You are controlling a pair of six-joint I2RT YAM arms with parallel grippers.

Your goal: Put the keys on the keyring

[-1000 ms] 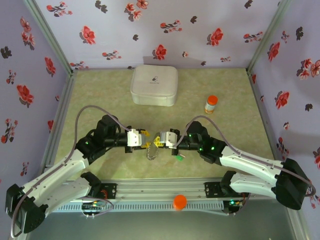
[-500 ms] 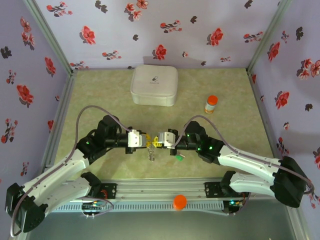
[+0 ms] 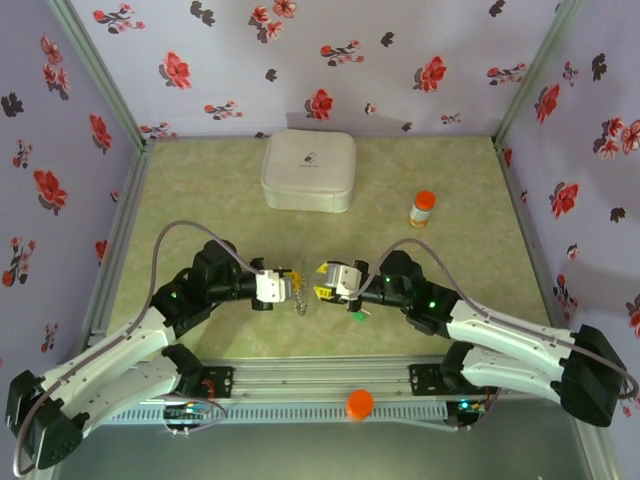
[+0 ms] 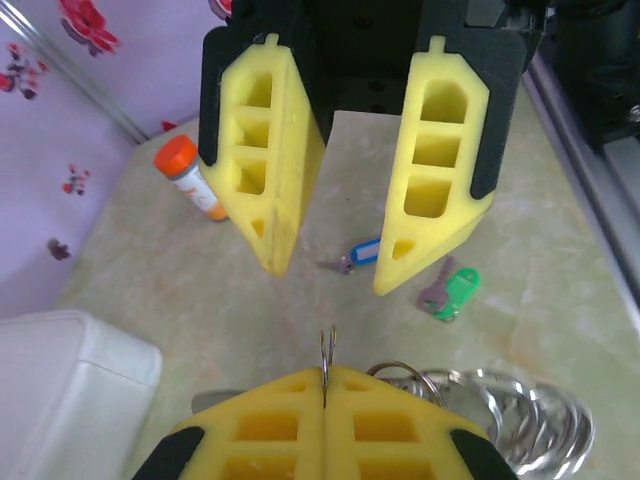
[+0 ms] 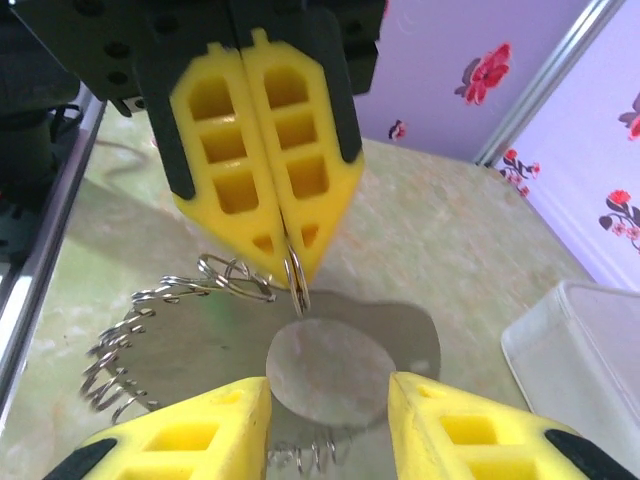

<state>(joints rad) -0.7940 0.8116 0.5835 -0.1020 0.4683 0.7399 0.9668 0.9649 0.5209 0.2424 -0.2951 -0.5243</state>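
Note:
My left gripper (image 4: pixel 325 372) is shut on the keyring (image 4: pixel 327 345), a thin silver split ring that stands edge-up out of its yellow fingertips. A silver chain (image 4: pixel 520 420) and a round metal disc (image 5: pixel 330 370) hang from the ring. My right gripper (image 5: pixel 328 382) faces it, open, its fingers apart on either side of the disc. The keys lie on the table beyond: the blue-tagged key (image 4: pixel 365 250) and the green-tagged key (image 4: pixel 452 293). In the top view both grippers, left (image 3: pixel 283 287) and right (image 3: pixel 322 283), meet near the front edge, with the green key (image 3: pixel 356 313) beside the right one.
A white rounded case (image 3: pixel 307 170) sits at the back centre and an orange-capped bottle (image 3: pixel 422 209) at the back right. Flowered walls close in three sides. A metal rail (image 3: pixel 320 385) runs along the front edge.
My left gripper has closed on the keyring. My right gripper, shut a second ago, has opened and let go. It has shifted slightly away from the left one.

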